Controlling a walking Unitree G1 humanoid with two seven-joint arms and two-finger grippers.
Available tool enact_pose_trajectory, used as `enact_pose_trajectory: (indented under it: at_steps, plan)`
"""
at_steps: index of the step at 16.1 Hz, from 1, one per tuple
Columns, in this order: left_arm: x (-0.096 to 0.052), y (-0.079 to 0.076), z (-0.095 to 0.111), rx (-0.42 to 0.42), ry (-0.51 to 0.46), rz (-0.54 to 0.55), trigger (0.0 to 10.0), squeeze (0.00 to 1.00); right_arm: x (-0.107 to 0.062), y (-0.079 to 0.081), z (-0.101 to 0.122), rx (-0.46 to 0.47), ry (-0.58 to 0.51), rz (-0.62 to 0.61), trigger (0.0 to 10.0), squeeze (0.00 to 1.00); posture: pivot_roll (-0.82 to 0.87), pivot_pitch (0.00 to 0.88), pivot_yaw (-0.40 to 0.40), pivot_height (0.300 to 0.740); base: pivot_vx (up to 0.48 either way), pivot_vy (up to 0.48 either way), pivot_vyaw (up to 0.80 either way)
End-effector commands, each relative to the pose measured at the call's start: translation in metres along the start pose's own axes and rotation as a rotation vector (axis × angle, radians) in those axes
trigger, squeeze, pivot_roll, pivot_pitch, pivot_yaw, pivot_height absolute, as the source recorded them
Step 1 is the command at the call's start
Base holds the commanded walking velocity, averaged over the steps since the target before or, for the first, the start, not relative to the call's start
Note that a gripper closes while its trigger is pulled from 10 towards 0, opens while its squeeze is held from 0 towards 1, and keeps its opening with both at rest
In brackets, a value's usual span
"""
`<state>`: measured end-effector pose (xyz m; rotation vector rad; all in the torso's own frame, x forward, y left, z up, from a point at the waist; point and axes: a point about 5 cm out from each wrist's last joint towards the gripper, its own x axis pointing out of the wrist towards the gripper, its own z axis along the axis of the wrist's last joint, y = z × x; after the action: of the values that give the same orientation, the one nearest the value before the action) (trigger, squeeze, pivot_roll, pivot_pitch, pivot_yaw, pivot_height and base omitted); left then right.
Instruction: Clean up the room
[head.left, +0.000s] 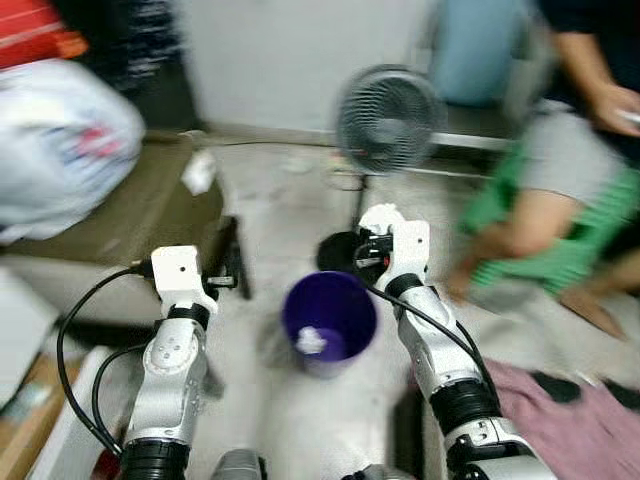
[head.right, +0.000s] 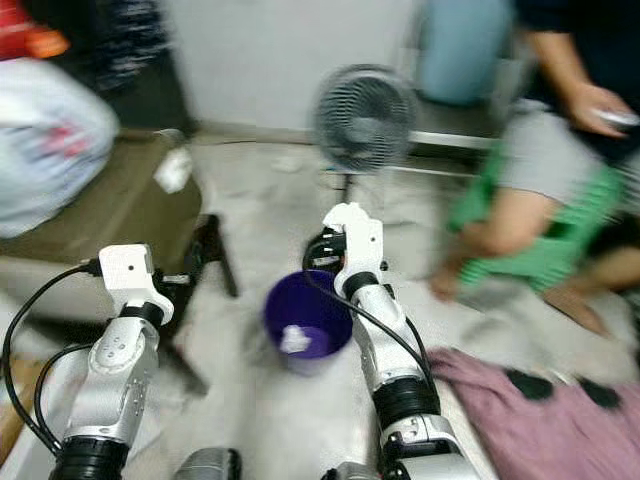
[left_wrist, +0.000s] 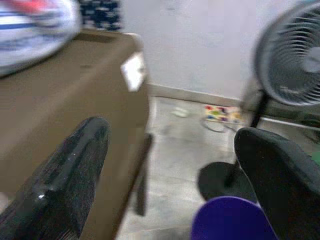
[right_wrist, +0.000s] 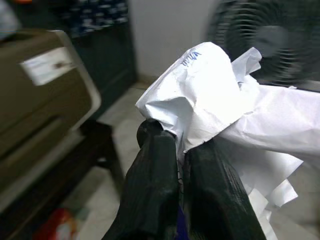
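Blurring hides right gripper (right_wrist: 181, 150), clamping crumpled paper (right_wrist: 220, 100).

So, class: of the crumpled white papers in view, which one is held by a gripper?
The crumpled white paper clamped in the right gripper; another white scrap lies inside the purple bin.

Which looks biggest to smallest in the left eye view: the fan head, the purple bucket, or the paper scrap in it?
1. Round grey fan head
2. Purple plastic bucket, nearly alike, so unsure
3. White crumpled paper scrap, clearly smallest
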<state>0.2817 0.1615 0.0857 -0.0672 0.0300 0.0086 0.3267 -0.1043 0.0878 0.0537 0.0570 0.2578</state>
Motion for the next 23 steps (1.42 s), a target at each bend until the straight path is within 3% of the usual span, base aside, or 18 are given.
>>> enact_pose_trajectory:
  at_steps: [1,16,23]
  plan:
    - [0.0001,-0.003,-0.002,-0.003,0.013,-0.006,10.0,0.0,0.0003,-0.0032,0.0012,-0.006,-0.002,-0.012,10.0,0.0,-0.02,0.067,-0.031,0.74,0.0,0.0,0.8]
    - [0.0008,-0.0055,0.0006,-0.015,-0.006,-0.031,10.0,0.0,0.0016,-0.0047,0.0013,0.0,0.002,-0.021,10.0,0.0,-0.02,0.063,-0.03,0.74,0.017,0.0,0.04]
    - [0.0008,-0.0054,0.0008,-0.015,-0.008,-0.033,10.0,0.0,0.0017,-0.0046,0.0013,0.0,0.002,-0.021,10.0,0.0,-0.02,0.064,-0.03,0.74,0.28,0.0,0.0]
